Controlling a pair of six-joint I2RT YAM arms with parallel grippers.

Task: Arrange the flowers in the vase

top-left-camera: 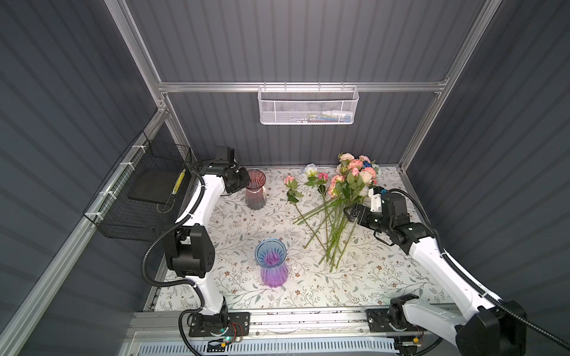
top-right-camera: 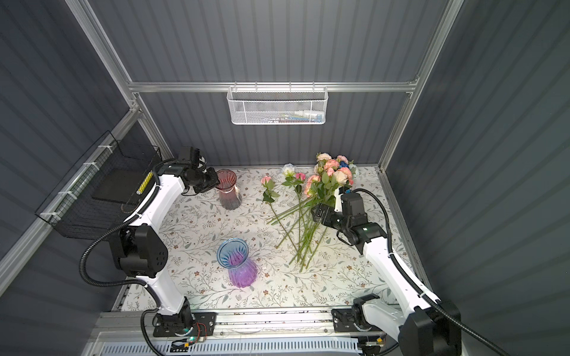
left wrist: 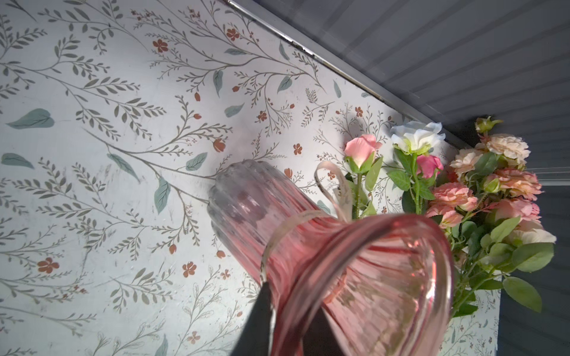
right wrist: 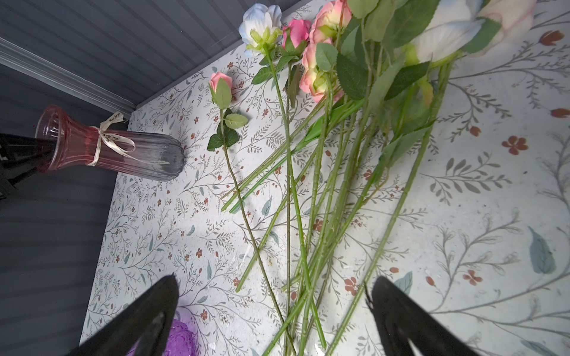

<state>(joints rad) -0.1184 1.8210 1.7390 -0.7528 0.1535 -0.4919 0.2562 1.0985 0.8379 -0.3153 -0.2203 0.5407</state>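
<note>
Okay, your right pincer [right wrist: 271, 292] hangs over the stems with its jaws spread as wide as they go and nothing between them. The long green-stemmed flowers [top-left-camera: 339, 197] lie flat on the leaf-printed white tabletop [top-left-camera: 234, 222], right of middle; pink, peach and cream blooms bunch toward the back wall, the stems fan and cross toward the front; none is in a vase yet.

Your left pincer [top-left-camera: 246, 182] is at the mouth of the pink-to-grey ribbed glass vase [top-left-camera: 255, 191] with the cream ribbon, upright at the back left. One dark finger [left wrist: 260, 314] sits outside the neck and a dark shape shows through the glass, so it seems to straddle the rim; I cannot tell whether it pinches or sits slack. The blue-to-purple ribbed glass vase [top-left-camera: 271, 262] stands empty near the front, well apart from both pincers.

My read: you are lining up a first pick. Take one stem, not the tangle; the single pink rosebud [top-left-camera: 290, 180] at the left edge of the fan looks easiest. Come down square across its bare stem below the leaves; close gently; lift straight so the neighbours are not dragged.
</note>
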